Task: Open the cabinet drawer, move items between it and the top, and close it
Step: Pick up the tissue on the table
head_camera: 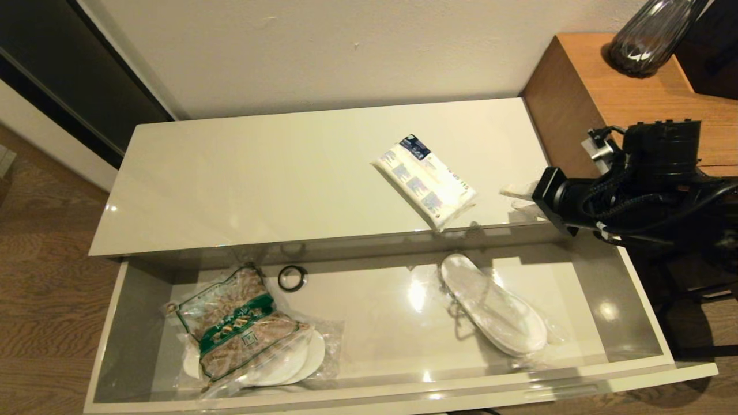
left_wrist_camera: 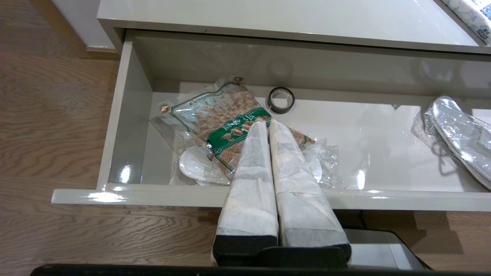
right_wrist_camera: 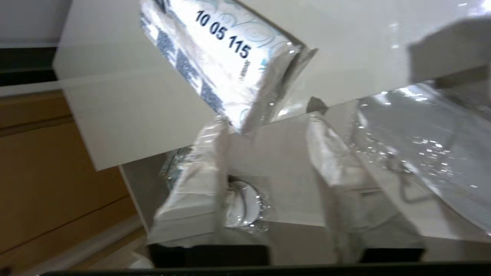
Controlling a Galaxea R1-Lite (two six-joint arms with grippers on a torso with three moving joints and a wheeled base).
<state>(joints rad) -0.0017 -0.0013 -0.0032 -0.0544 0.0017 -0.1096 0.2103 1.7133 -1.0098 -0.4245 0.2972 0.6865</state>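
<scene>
Right gripper (right_wrist_camera: 268,126) reaching slanted down over the top's (head_camera: 259,173) right end, fingers spread, empty, beside white packet (head_camera: 425,181), left gripper (left_wrist_camera: 268,126) parked before the open cabinet drawer (head_camera: 375,397), fingers pressed together

A hotel-style bedroom: a low glossy cream cabinet (head_camera: 259,173) stands against a plain wall on wood-plank flooring (head_camera: 40,288), wrapped disposable slippers (head_camera: 496,305) lying in its open drawer (head_camera: 634,300), a wooden desk (head_camera: 611,86) with a dark glass vase (head_camera: 651,34) at two o'clock.
</scene>
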